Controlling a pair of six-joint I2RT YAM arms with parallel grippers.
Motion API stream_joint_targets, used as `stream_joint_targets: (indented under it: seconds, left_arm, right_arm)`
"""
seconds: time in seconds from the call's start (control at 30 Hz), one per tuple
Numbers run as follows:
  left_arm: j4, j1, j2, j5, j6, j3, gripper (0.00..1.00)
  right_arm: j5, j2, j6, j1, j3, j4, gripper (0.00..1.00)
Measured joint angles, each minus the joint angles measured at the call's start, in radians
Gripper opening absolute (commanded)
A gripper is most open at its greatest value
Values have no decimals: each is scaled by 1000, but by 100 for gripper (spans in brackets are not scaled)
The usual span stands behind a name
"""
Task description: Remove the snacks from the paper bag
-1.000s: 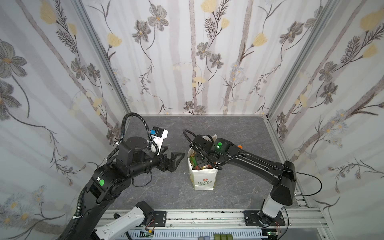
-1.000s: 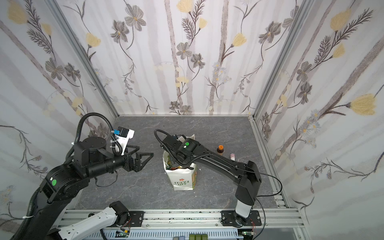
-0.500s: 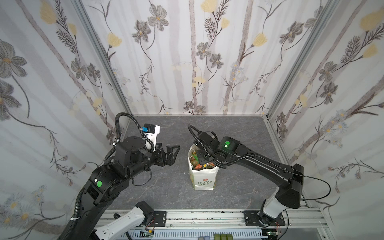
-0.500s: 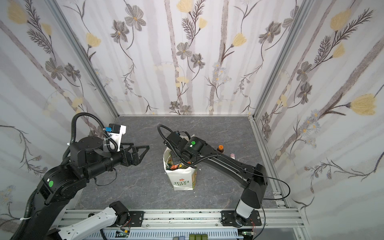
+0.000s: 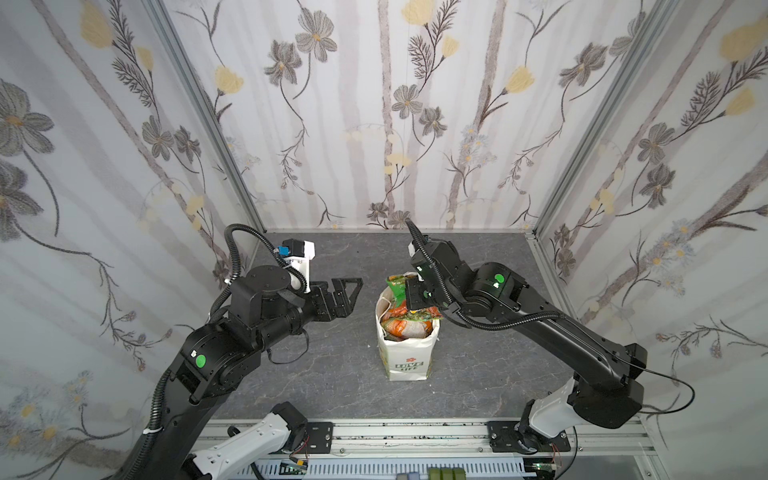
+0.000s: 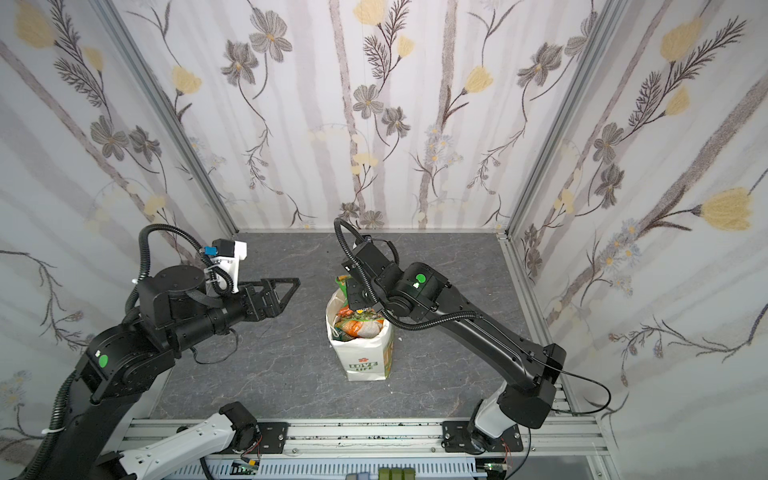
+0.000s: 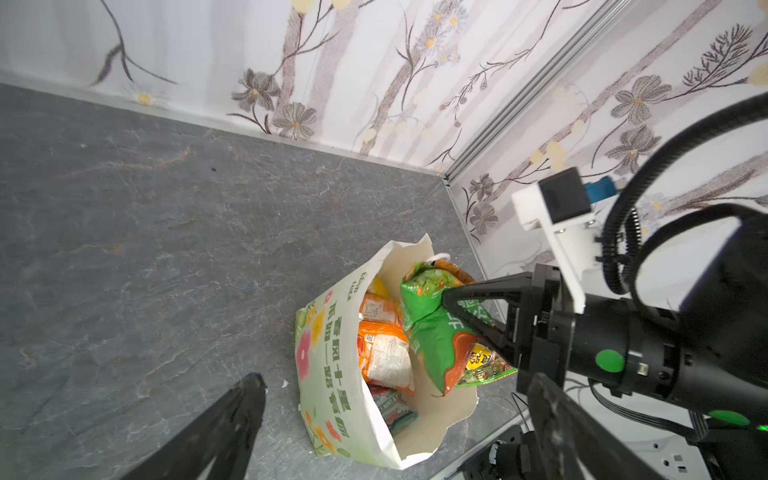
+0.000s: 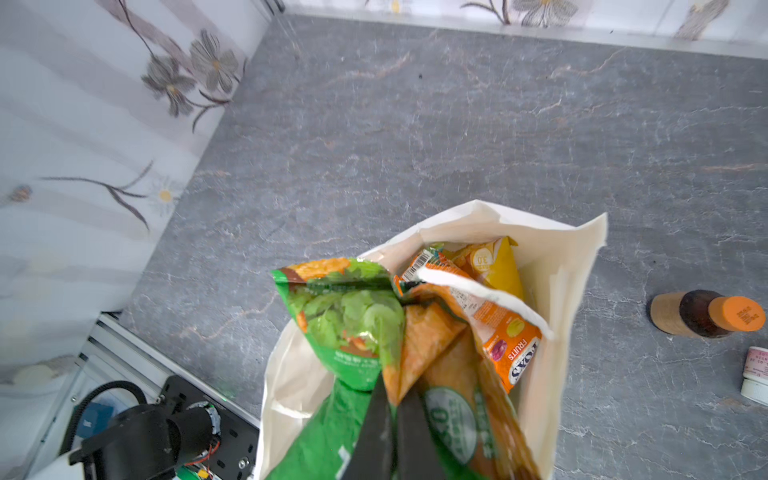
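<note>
We see the right tool (image 7: pixel 451 297) clamped shut on the green snack packet (image 7: pixel 436 332). The packet's upper end pokes above the paper bag (image 5: pixel 407 365) rim and its lower end is at the mouth. The bag stands upright on the desk (image 5: pixel 324 374). An orange FOX'S packet (image 8: pixel 511 349) and a yellow packet (image 8: pixel 496 266) sit inside the bag. The left tool (image 5: pixel 354 296) is spread wide and empty, left of the bag, not touching it.

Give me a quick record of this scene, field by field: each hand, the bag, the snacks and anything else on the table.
Paper bag: upright, open, on the table
Right hand: shut on green packet, at the bag's mouth
Left hand: open, empty, apart from the bag
Other snacks: orange packet, yellow packet, inside the bag
Also on table: brown bottle with orange cap, small white tub
</note>
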Motion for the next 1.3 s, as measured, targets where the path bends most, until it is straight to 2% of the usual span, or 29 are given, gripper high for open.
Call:
stream_joint_targets:
  seconds: [0.2,0.43,0.63,0.8,0.87,0.97,1.07,1.23,1.3]
  left_arm:
    - [112,0,-22,48,-91,-56,100]
    - [230,1,42,111,-163,-20,100]
    - [371,1,123,164,-240,10,100]
    - [475,1,188,188,-258,68,100]
    - [504,1,206,192,-261,80,97]
    - [526,1,220,183,-278,82,88]
    - [555,4,233,171,-287,83,75]
    - [582,7,252,169,-299,84,43]
    - [583,17,251,166,-297,81,31]
  right_arm:
    - [65,-47,11,0,94,6,0]
    - [102,-134,-23,16,103,156,0]
    - [97,-159,-78,27,74,330,0]
    - [42,-146,-89,29,71,407,0]
    - [20,-138,-90,32,70,428,0]
    - [-12,-133,-90,40,59,460,0]
    - [-41,-121,-90,48,55,486,0]
    - [-64,-98,-86,54,54,507,0]
    - [-66,-81,-84,54,54,529,5]
